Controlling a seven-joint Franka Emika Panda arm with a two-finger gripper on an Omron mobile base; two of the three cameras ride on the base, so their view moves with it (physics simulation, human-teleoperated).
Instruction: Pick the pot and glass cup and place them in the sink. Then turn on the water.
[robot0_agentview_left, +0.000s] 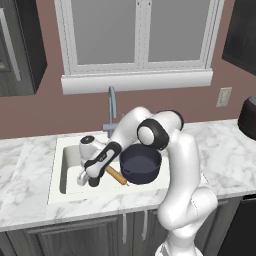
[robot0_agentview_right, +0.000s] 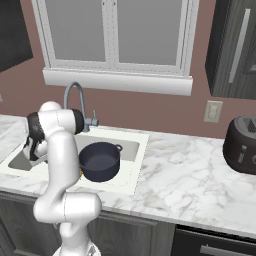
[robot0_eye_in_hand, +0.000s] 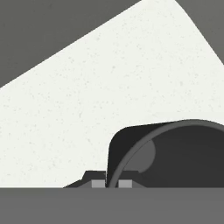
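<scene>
You had the gripper (robot0_agentview_left: 84, 178) low inside the sink (robot0_agentview_left: 60, 145), at centre left of the left base view, with the hand angled down toward the basin floor. In the hand view the finger tips (robot0_eye_in_hand: 98, 183) sat pressed close together on the rim of the glass cup (robot0_eye_in_hand: 175, 153), which took up the lower right of that frame, dark and round-edged against the pale basin floor; the cup rode with the hand, and whether its base touched the floor could not be told. The pot (robot0_agentview_left: 140, 164) stood at the right end of the sink, just right of centre in the left base view, upright and open-topped, with one loop handle toward the back wall in the right base view. A wooden rolling pin (robot0_agentview_left: 117, 175) lay slanted between the hand and the pot, its far end against the pot's base. The faucet (robot0_agentview_left: 112, 107) rose behind the basin, above centre, its spout curving forward; no stream showed beneath it. A dark toaster (robot0_agentview_right: 242, 144) sat on the counter (robot0_agentview_right: 190, 175) at the right edge of the right base view, well apart from the sink.
</scene>
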